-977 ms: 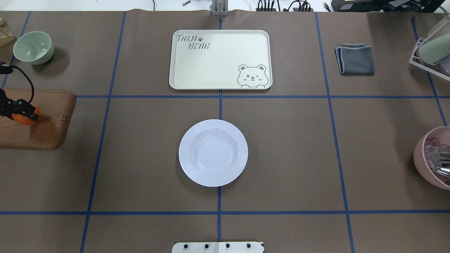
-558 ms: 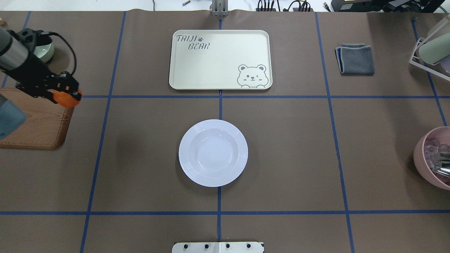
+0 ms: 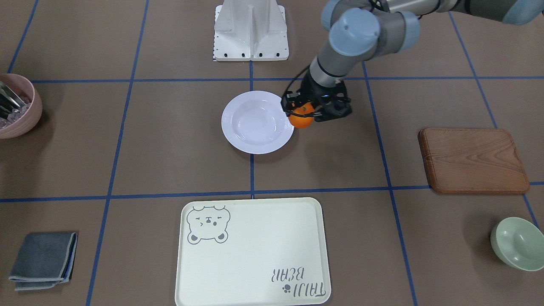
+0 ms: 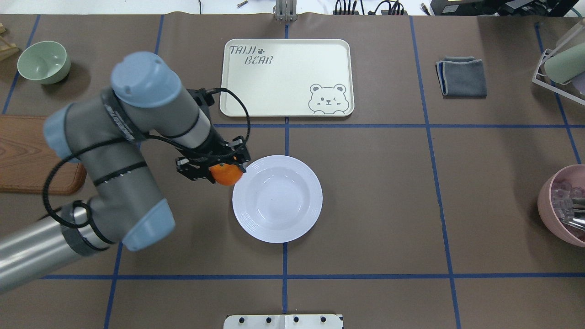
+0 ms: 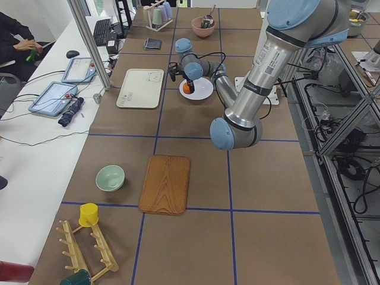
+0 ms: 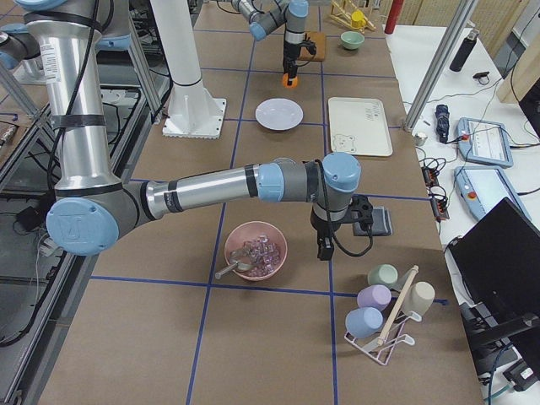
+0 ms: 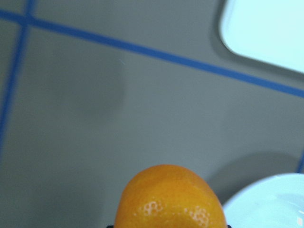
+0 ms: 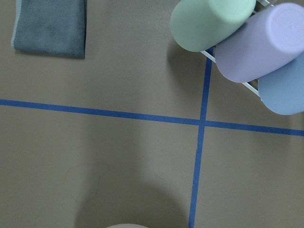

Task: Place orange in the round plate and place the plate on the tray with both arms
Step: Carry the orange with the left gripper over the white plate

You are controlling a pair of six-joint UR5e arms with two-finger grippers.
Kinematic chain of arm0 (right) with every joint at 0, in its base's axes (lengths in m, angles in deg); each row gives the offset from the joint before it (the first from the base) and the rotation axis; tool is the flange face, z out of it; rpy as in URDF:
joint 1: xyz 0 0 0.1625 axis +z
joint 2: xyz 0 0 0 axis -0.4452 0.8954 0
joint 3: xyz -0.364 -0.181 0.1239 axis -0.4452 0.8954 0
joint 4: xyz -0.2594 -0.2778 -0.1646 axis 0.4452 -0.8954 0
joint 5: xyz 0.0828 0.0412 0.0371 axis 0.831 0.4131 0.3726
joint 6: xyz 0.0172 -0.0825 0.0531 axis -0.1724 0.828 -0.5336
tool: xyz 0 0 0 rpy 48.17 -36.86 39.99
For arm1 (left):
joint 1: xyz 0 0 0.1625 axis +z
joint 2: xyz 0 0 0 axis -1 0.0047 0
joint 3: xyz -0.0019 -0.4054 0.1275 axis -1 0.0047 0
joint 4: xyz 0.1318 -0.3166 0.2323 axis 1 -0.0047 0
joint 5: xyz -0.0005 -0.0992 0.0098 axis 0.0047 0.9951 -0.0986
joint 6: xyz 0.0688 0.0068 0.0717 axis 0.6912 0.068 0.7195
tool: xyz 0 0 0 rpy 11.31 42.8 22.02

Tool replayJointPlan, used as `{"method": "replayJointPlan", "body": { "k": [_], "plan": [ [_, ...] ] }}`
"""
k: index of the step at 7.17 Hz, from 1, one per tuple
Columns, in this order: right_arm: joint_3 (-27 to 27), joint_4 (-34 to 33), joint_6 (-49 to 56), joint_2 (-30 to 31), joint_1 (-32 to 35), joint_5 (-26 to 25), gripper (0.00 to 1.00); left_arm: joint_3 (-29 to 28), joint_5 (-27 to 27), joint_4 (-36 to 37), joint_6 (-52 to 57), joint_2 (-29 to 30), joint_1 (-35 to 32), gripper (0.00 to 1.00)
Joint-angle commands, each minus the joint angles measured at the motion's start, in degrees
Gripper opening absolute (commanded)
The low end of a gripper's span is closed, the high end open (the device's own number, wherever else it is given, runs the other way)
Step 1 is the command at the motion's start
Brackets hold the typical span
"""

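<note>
A: What has changed near the plate?

B: One second ago the left gripper (image 4: 225,172) held the orange (image 4: 225,175) over the wooden board (image 4: 27,155) at the left edge. Now its fingers are closed around the orange just at the left rim of the round plate (image 4: 292,230), not over the centre.

A: And the right gripper (image 6: 325,246)?

B: It hangs by the pink bowl (image 4: 548,210). It is open.

A: So what remains?

B: Probably a short move right, then the release. Farther back, the tray (image 4: 292,68) does not yet carry the plate.
</note>
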Motion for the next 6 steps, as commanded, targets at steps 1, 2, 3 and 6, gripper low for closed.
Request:
{"method": "replayJointPlan", "body": {
  "k": [1,2,3,6],
  "plan": [
    [0.22,0.06,-0.02,-0.07,-0.17,0.86,1.0,-5.36,-9.53,-0.15,-5.49,7.4,7.84,0.0],
    [0.22,0.06,-0.02,-0.07,-0.35,0.86,1.0,-7.13,-10.44,-0.41,-5.41,7.61,8.37,0.0],
    [0.22,0.06,-0.02,-0.15,-0.35,0.86,1.0,-7.59,-13.15,-0.5,-5.32,7.7,9.42,0.0],
    [0.74,0.06,-0.02,-0.51,-0.62,0.95,1.0,-9.78,-13.88,-1.12,-5.06,7.87,9.7,0.0]
  ]
}}
